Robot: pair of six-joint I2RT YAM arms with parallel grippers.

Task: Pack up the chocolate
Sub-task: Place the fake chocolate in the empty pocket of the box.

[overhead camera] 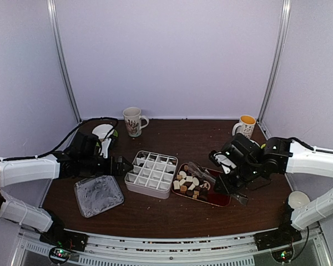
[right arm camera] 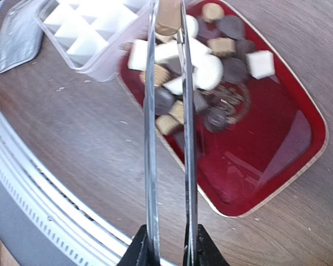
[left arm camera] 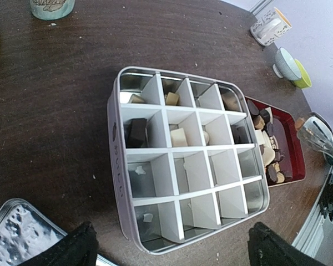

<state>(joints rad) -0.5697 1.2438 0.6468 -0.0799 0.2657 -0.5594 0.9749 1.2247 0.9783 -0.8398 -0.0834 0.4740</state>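
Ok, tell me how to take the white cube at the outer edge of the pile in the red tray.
Pinch the white cube across the two flat faces that look onto bare red tray, coming down from above with the tongs. A dark piece sits against its pile-side face, so that pair looks blocked. The tongs seem to hold a tan piece now.
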